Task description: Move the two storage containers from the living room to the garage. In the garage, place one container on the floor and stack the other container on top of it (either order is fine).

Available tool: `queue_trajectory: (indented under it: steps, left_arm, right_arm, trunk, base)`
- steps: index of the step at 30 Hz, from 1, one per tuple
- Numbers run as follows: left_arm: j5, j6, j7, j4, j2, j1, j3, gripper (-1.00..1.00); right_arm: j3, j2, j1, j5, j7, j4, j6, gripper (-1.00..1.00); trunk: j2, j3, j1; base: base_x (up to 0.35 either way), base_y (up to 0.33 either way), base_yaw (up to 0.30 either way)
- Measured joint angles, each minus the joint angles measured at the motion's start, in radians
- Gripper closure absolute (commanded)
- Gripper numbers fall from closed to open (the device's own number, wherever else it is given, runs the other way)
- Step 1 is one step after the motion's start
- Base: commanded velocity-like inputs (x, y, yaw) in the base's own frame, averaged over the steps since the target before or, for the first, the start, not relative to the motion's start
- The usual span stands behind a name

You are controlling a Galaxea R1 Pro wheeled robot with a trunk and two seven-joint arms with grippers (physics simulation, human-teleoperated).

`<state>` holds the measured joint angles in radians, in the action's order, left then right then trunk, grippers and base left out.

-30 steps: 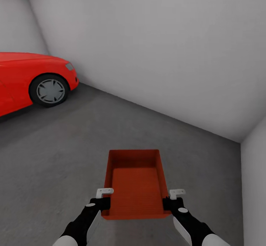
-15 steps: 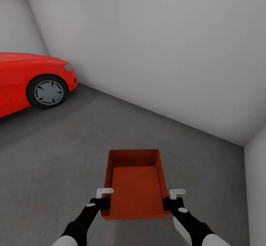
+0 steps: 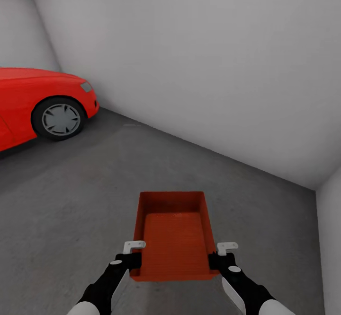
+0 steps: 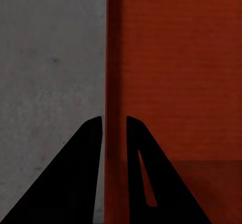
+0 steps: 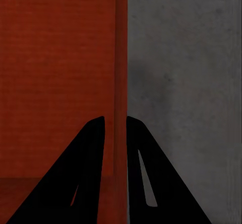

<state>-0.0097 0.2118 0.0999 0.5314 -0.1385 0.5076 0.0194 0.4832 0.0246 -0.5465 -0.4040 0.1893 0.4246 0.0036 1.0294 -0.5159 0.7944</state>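
the robot is standing inside the bare white-walled garage, and it is carrying one orange-red rectangular shallow storage container [image 3: 173, 232] out in front of its trunk, over the dark grey mottled concrete floor [image 3: 71, 196]. taking the shiny red coupe car [image 3: 42, 104] as the landmark, the container is hanging well apart from the car's front wheel, off toward the far corner where two white walls [image 3: 213, 69] are meeting.

the left gripper [image 3: 132, 254] is pinching the container's left side wall, one black finger [image 4: 83, 168] lying outside the wall and the other inside, as the left wrist view is showing. the right gripper [image 3: 219, 255] is clamping the opposite side wall in the same way, with a finger [image 5: 85, 168] on the inner face.

judging by this, the carry into the garage is looking about done for this container, but it is not yet resting on the floor. setting it down is remaining, and stacking the second container is remaining too.

the container is holding nothing: its finely ribbed bottom is lying bare from wall to wall, and it is sitting level between the two arms.
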Motion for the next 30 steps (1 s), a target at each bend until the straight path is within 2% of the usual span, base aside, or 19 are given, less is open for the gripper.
queue_trajectory:
  steps: [18, 30]
  left_arm:
    - [0.000, -0.002, 0.000, 0.000, 0.000, 0.000, 0.000, 1.00]
    - [0.001, -0.003, 0.000, 0.000, 0.000, 0.000, 0.000, 1.00]
  right_arm:
    - [0.001, 0.000, 0.000, -0.001, 0.001, 0.000, -0.001, 1.00]
    - [0.002, 0.001, 0.000, -0.001, 0.001, 0.003, -0.001, 1.00]
  trunk:
    - [0.000, 0.000, 0.000]
    - [0.000, 0.000, 0.000]
  base:
    - [0.330, 0.000, 0.000]
    - [0.244, 0.000, -0.242]
